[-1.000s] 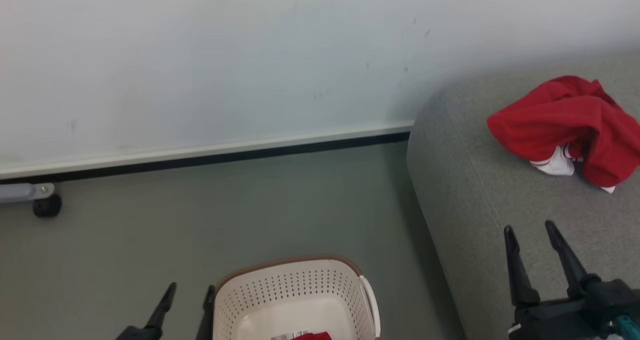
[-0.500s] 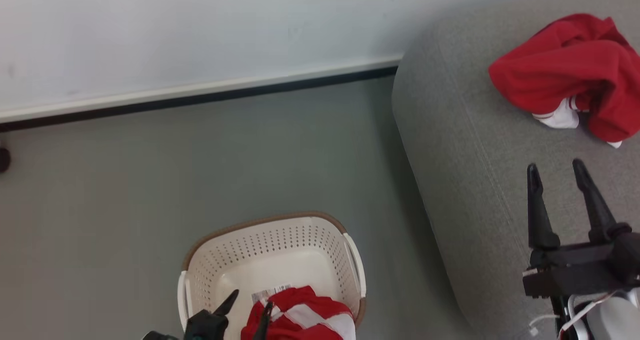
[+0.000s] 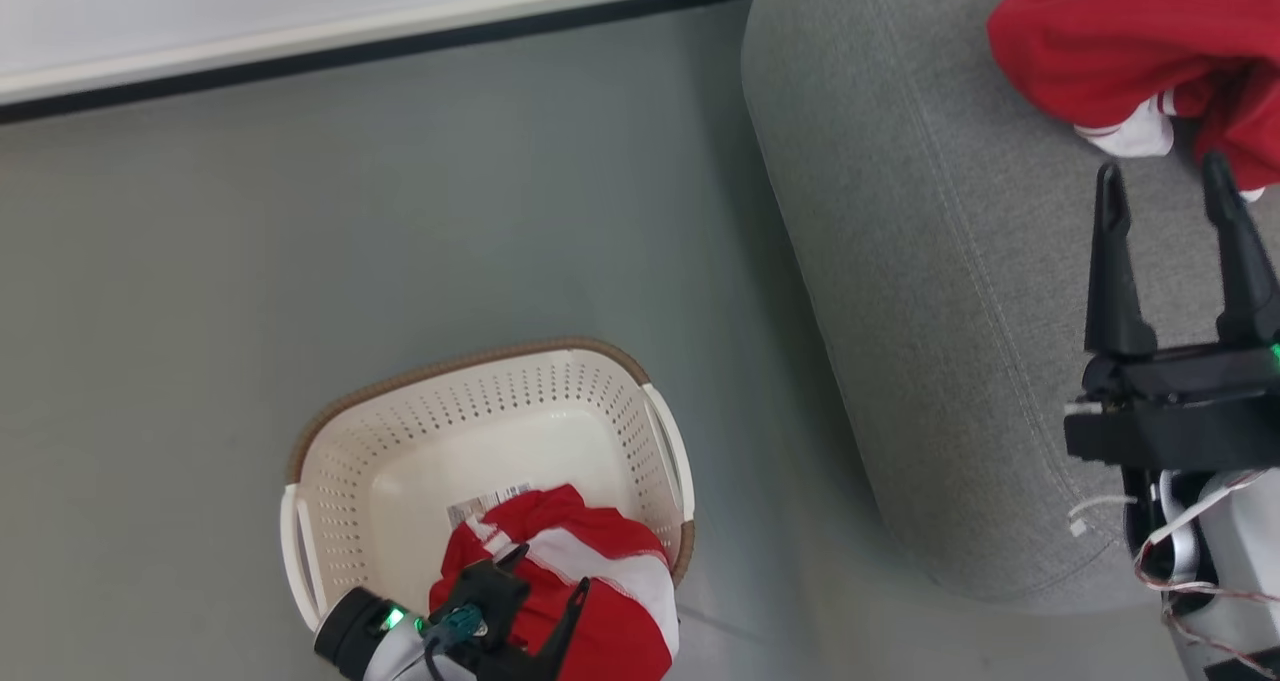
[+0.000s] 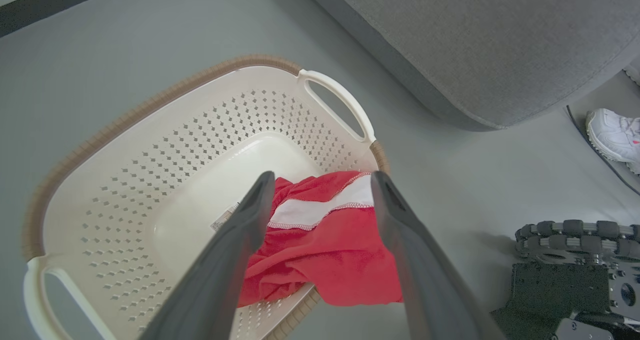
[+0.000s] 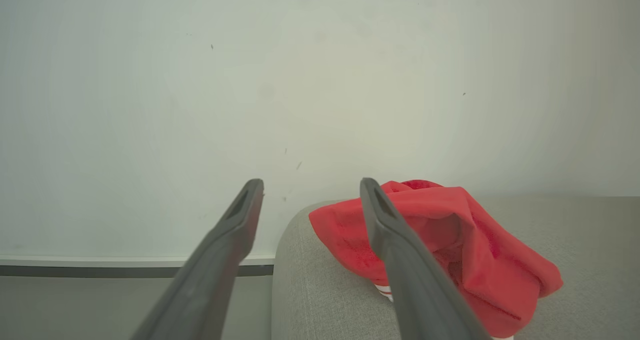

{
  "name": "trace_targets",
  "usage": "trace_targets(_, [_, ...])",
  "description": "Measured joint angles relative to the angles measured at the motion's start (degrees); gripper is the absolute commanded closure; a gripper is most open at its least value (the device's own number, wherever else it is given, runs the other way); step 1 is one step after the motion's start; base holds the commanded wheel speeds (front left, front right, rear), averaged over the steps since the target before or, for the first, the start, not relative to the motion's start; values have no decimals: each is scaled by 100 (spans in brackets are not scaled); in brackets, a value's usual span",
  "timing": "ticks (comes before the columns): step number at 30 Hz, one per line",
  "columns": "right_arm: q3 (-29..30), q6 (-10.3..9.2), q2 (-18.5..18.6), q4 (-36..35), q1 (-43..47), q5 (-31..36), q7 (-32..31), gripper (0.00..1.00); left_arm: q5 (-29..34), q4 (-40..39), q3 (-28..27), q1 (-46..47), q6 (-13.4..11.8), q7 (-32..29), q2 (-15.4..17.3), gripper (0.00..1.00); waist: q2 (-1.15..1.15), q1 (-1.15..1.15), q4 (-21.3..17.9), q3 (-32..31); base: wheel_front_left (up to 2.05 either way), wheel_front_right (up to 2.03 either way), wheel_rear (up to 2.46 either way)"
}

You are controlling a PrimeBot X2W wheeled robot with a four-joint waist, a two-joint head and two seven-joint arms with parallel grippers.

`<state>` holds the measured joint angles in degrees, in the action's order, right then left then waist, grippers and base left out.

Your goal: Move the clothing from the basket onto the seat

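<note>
At the lower left of the head view the cream basket stands on the grey floor, just clear of the sofa's rounded end; a red-and-white garment lies bunched in its near right corner, and in the left wrist view this cloth spills over the brown rim there, with a white stitched panel facing up; a printed label shows on the basket bottom beside it. The left gripper hangs over that garment, its fingers spread wide and gripping nothing; whether they touch the fabric I cannot tell. To the right lies the grey sofa, much larger than the basket. Over its cushion the right gripper points toward the wall, its fingers likewise wide apart and empty. Just beyond those fingertips a second red garment lies crumpled on the sofa, a white cuff poking out from under it; in the right wrist view it sits near the sofa's end.
</note>
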<state>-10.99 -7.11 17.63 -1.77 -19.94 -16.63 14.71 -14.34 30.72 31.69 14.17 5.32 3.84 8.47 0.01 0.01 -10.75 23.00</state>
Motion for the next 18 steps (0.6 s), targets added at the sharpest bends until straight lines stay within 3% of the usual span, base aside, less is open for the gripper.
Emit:
trace_targets(7, [54,0,4,-80,-548,15,1,0,197,381,394,584,127,-230,-60,0,0,0,-155,614,0,0,0])
trace_targets(18, [108,3,-11,-259,-948,104,2,0,308,784,436,1253,146,-397,-14,0,0,0,-292,1380,0,0,0])
